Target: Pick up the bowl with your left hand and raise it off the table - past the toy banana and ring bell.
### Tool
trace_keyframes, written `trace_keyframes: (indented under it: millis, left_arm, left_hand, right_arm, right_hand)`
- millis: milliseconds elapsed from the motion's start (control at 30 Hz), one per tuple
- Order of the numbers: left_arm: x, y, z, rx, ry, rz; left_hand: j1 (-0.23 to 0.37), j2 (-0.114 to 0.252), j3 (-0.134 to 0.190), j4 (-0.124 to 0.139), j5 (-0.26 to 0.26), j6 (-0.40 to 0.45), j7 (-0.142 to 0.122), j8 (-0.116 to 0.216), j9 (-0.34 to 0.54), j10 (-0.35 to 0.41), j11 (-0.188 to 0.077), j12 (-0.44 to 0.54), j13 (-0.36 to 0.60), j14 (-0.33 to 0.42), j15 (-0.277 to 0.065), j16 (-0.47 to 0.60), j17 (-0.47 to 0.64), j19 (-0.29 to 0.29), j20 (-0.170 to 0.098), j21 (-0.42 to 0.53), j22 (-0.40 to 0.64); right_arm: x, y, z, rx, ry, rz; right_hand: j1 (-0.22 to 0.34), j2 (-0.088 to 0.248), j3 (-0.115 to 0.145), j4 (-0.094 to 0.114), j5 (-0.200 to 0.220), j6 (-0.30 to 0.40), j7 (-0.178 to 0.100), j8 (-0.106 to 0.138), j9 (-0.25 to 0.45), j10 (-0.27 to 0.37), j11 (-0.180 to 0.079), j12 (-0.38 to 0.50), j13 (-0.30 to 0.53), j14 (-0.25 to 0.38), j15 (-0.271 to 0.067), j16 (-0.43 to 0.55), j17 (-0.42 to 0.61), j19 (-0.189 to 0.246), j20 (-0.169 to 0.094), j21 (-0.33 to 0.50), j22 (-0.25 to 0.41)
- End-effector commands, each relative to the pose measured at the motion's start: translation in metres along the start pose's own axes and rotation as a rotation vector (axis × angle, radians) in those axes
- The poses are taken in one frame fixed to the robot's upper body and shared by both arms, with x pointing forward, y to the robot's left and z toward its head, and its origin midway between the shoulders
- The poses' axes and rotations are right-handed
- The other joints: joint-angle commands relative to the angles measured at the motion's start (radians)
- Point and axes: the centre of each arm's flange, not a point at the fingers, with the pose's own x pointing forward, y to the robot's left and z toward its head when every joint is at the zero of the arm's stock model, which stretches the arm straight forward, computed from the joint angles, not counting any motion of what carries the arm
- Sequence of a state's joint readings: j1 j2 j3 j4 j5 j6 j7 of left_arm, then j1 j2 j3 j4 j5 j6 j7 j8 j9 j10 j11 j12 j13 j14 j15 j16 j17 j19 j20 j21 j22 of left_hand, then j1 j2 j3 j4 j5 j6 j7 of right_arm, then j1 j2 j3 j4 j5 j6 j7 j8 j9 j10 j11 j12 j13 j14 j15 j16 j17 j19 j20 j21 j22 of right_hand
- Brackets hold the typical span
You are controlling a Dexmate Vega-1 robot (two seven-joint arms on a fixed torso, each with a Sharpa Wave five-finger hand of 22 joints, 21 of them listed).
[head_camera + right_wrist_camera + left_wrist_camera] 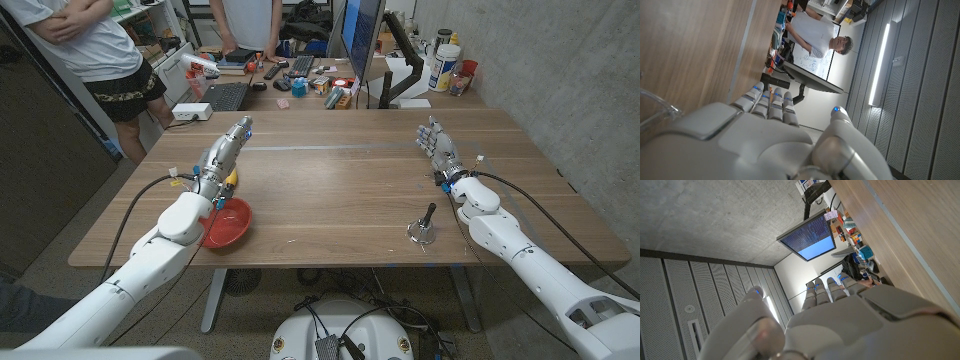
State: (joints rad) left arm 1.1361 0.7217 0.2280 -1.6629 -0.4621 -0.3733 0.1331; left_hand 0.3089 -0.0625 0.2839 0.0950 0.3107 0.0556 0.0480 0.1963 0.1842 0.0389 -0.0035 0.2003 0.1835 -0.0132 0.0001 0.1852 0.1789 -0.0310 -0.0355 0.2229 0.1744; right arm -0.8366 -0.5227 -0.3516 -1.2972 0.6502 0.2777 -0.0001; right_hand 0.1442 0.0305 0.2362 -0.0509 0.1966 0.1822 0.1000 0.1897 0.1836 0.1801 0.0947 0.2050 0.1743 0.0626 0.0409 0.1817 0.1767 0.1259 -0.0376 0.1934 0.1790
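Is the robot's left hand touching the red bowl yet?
Apart. The head view shows the left hand stretched out well beyond the red bowl, with only the arm passing beside the bowl's rim.

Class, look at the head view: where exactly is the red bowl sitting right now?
The red bowl sits on the table's near left part, partly under the left forearm, with the toy banana just beyond it.
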Motion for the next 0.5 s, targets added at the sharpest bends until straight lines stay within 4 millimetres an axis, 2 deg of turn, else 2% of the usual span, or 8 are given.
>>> trace_keyframes:
  millis: [33,500]
  left_arm:
    - [-0.009,0.003,0.005,0.0,-0.019,0.001]
    - [-0.019,-0.002,0.011,0.007,-0.046,-0.008]
  left_hand:
    - [0.011,0.004,-0.001,-0.002,0.001,0.009,-0.003,0.005,0.001,0.012,0.0,0.007,0.005,0.001,0.0,0.007,0.004,0.001,-0.038,-0.002,0.003]
    - [0.015,0.006,-0.002,-0.004,0.001,0.015,-0.002,0.007,0.001,0.016,-0.003,0.007,0.005,0.004,-0.003,0.007,0.004,0.003,-0.036,-0.004,0.003]
  right_arm:
    - [0.003,0.001,0.001,-0.007,0.002,0.001]
    - [0.002,0.001,0.004,-0.007,-0.011,-0.008]
  right_hand:
    - [0.005,0.006,-0.003,-0.002,0.002,0.005,-0.004,0.003,0.002,0.001,-0.003,-0.001,0.006,0.001,0.006,0.002,0.004,-0.003,-0.003,0.004,0.003]
    - [0.006,0.007,-0.004,-0.004,0.003,0.006,-0.005,0.003,0.002,-0.026,0.0,-0.01,0.006,-0.023,0.007,-0.005,0.003,-0.017,-0.003,0.0,0.003]
